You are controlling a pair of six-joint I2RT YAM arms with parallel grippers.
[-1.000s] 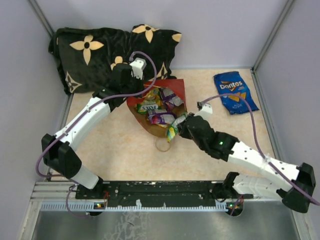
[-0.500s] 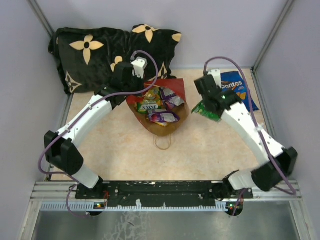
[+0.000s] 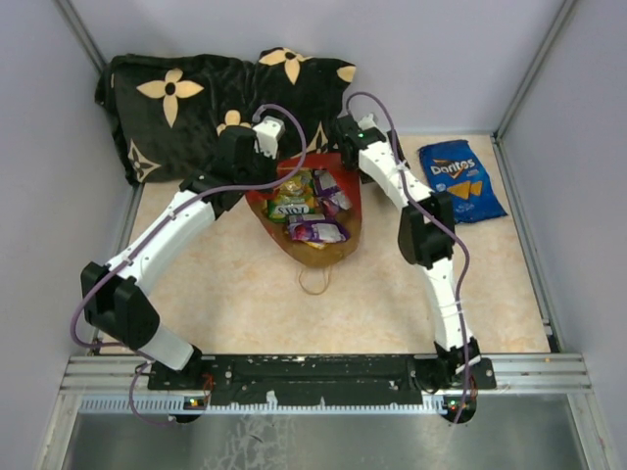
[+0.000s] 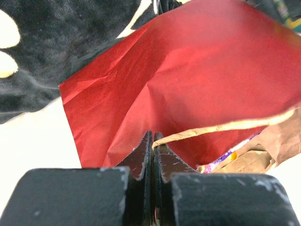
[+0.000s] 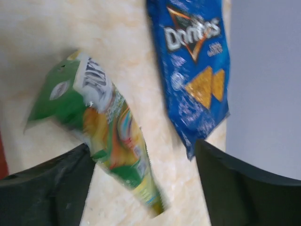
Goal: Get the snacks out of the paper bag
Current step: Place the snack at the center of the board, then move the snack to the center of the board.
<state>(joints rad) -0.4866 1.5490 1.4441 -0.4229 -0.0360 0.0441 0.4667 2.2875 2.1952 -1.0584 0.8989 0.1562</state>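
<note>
**Snacks [image 3: 312, 211] inside and outside the red bag**

From above, the paper bag [image 3: 351, 223] lies on the table [image 3: 225, 284] with its brown inside facing up and its far edge against the black flowered pillow [image 3: 196, 88]. A green-and-yellow pouch [image 3: 293, 204] and a purple pouch [image 3: 317, 232] show in its mouth. The blue Doritos bag [image 3: 460, 181] lies flat on the table, well apart to the right. My left gripper [image 3: 278, 160] sits at the bag's upper left rim. My right arm [image 3: 392, 181] reaches past the bag's right edge toward the pillow. Its end is dark against the fabric, so I cannot read the fingers from here.

At my left wrist, the fingers are pressed together, pinching the bag's tan paper handle. The red outer face spreads beyond them, with the pillow behind it. A sliver of purple packet peeks out at lower right.

At my right wrist, my right gripper [image 5: 141, 150] has its fingers spread wide. A blurred green pouch [image 5: 96, 125] slants between them, close to the left-hand finger in that view, but I cannot tell whether it touches. The Doritos bag lies beyond it, beside the wall.
</note>
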